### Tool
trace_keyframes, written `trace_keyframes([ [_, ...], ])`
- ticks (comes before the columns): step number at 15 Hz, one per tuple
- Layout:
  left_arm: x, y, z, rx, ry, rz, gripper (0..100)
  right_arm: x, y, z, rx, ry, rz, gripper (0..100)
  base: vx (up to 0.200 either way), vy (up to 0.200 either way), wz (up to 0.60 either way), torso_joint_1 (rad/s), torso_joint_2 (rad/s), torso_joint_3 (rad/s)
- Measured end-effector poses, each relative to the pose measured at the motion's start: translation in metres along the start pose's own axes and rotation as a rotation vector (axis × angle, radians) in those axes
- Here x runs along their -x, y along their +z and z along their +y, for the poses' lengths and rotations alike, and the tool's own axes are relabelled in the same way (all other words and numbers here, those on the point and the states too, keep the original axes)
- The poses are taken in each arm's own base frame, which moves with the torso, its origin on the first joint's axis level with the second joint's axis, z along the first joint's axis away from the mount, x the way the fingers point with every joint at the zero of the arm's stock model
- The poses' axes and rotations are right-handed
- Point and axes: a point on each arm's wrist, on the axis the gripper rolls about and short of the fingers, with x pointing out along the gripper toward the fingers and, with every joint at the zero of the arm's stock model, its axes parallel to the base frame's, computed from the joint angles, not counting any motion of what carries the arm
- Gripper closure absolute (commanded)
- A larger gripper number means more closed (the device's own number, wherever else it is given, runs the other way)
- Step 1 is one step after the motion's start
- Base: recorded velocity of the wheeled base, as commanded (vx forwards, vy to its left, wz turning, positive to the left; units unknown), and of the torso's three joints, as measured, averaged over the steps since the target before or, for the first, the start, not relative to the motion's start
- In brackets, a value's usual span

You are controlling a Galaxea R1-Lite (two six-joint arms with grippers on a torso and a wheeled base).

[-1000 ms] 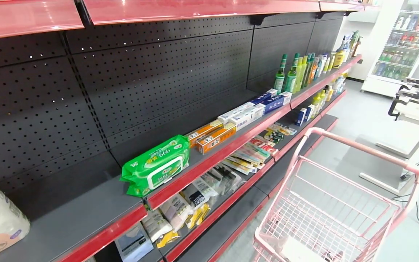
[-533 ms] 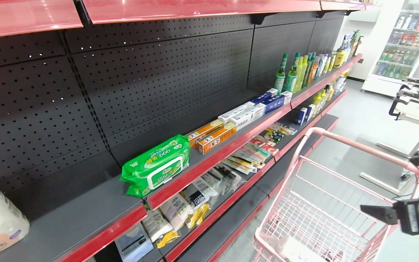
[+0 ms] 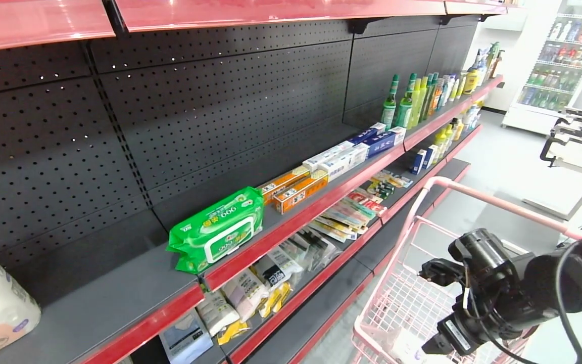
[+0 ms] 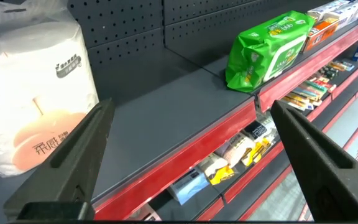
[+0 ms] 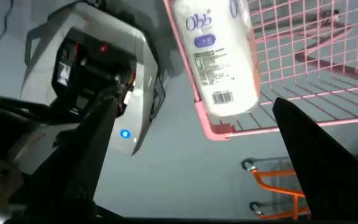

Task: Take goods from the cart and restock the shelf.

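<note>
- Cart of pink wire holds a soft white tissue pack, lying, it seems, against the basket's rim. Its label carries blue lettering, fine print and a barcode.
- Right gripper hangs over the cart, jaws spread wide, gripping nothing.
- Left gripper, away from the cart at the dark shelf, is likewise wide apart and empty.

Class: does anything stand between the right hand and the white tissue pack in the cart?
Nothing visible does. The right hand, open, faces the white tissue pack directly; the pink cart rim runs alongside the pack, not across it.
</note>
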Motion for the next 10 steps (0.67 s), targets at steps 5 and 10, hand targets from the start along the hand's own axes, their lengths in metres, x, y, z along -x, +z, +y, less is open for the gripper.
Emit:
trace_keyframes([
  [5, 0.0, 0.0, 0.0, 0.0, 0.0, 0.0, 0, -0.018, -0.008, 0.003, 0.094, 0.018, 0.09, 0, 0.0, 0.0, 0.0, -0.088, 0.2, 0.105],
  [10, 0.0, 0.0, 0.0, 0.0, 0.0, 0.0, 0, -0.022, -0.011, 0.008, 0.14, 0.028, 0.111, 0, 0.0, 0.0, 0.0, -0.111, 0.24, 0.129],
])
